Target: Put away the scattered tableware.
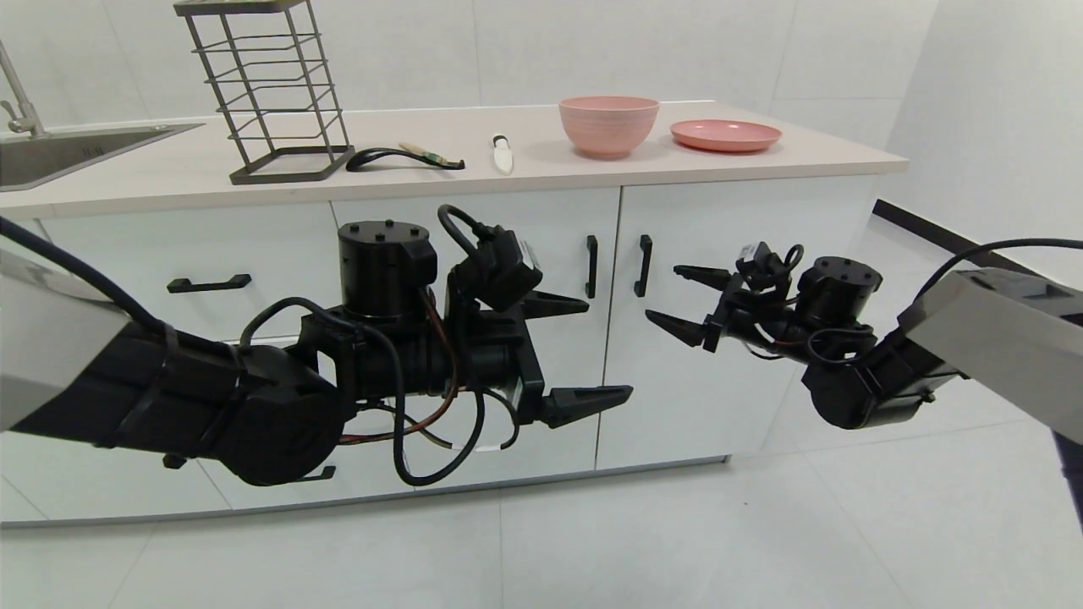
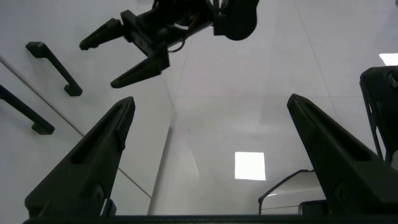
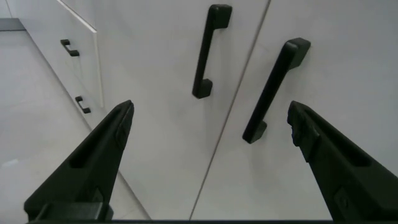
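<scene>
On the pale countertop [image 1: 812, 156] stand a pink bowl [image 1: 608, 124] and, to its right, a flat pink plate [image 1: 725, 134]. Left of the bowl lie a small white utensil [image 1: 503, 152], a wooden-handled piece [image 1: 420, 151] and a black ladle [image 1: 398, 157]. A black wire rack [image 1: 271, 93] stands further left. Both arms hang below counter height, in front of the cabinet doors. My left gripper [image 1: 605, 348] [image 2: 210, 106] is open and holds nothing. My right gripper [image 1: 664, 293] [image 3: 210, 109] is open too, facing the left one and showing beyond it [image 2: 96, 64].
A steel sink [image 1: 76, 152] is set into the counter's far left. The white cabinet front has two black door handles [image 1: 591, 266] [image 3: 208, 53], [image 1: 644, 265] [image 3: 273, 93] between the grippers and a drawer handle [image 1: 208, 283]. Tiled floor lies open below.
</scene>
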